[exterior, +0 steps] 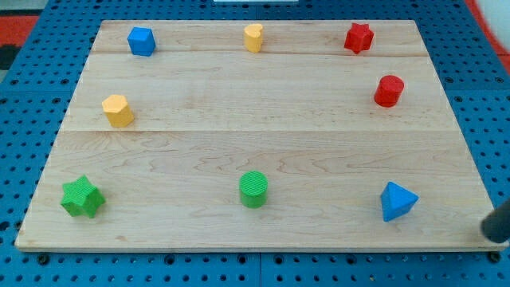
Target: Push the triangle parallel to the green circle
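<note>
The wooden board [263, 96] takes up nearly the whole view, lying on a blue pegboard table [16, 119]. Every place below is given from the green circle [253, 189], a ribbed cylinder standing near the board's bottom edge, about midway across.

Off to the view's right of the green circle, at about its height, sits the blue triangle [397, 201], just a touch lower and well apart from it. Far to the view's left of the green circle, also low on the board, is the green star [82, 196]. Up and to the left of the circle stands the yellow hexagon block [118, 110]. Further up and left, near the top edge, is the blue cube-like block [141, 41]. Almost straight above the circle, at the top edge, is the yellow heart [253, 37]. Up and to the right are the red cylinder [389, 91] and, higher, the red star [358, 37].

At the view's right edge, beyond the triangle and over the board's bottom-right corner, a dark blurred rod end shows: my tip [492, 231]. It touches no block and grasps nothing.
</note>
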You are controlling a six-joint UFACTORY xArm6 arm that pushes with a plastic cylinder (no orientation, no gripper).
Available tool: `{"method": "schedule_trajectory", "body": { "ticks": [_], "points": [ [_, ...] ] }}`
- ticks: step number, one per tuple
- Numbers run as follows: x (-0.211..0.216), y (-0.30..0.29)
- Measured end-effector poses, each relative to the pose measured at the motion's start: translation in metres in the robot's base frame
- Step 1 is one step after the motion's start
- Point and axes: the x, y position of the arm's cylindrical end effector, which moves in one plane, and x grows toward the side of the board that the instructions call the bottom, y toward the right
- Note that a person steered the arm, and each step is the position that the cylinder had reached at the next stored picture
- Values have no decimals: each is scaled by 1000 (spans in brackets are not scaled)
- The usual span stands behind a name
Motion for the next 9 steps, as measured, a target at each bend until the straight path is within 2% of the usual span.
{"method": "schedule_trajectory", "body": {
  "ticks": [1, 2, 5, 7, 9],
  "points": [
    [1, -47],
    [1, -71],
    [-6, -61],
    [-48, -105],
    [-50, -113]
  ]
}}
